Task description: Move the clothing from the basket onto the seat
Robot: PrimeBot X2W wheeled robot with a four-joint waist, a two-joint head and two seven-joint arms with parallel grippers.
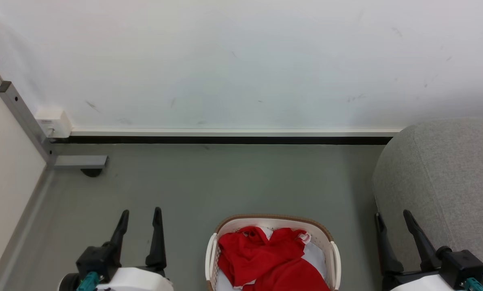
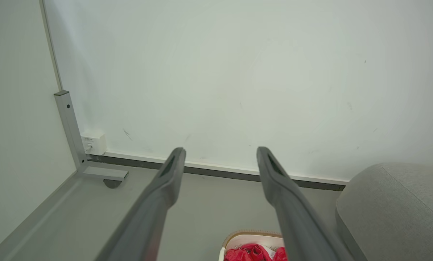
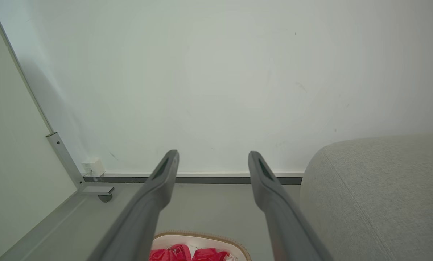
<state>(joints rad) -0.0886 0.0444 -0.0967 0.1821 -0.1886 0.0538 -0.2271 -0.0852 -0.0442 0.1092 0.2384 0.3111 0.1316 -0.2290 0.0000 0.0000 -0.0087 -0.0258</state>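
The red clothing (image 1: 267,258) lies crumpled in the cream-white basket (image 1: 333,252) with a brown rim, on the floor at the bottom middle of the head view. The grey seat (image 1: 443,178) rises at the right, just beside the basket. My left gripper (image 1: 141,216) stands open to the left of the basket, with nothing between its fingers. On the far side of the basket, in front of the seat, my right gripper (image 1: 392,216) is open and empty too. In the left wrist view the clothing (image 2: 252,252) and basket (image 2: 251,234) appear at the bottom edge, and the seat (image 2: 394,210) at the right, beside the open left gripper (image 2: 220,153). The right wrist view shows the open right gripper (image 3: 213,156), basket (image 3: 198,237), clothing (image 3: 187,253) and seat (image 3: 376,195).
A white wall (image 1: 241,60) with a skirting strip closes the far side. At the left a pale panel stands on a grey metal post and foot (image 1: 79,161), with a small white box (image 1: 54,121) at the wall's base. Grey floor (image 1: 225,182) lies between wall and basket.
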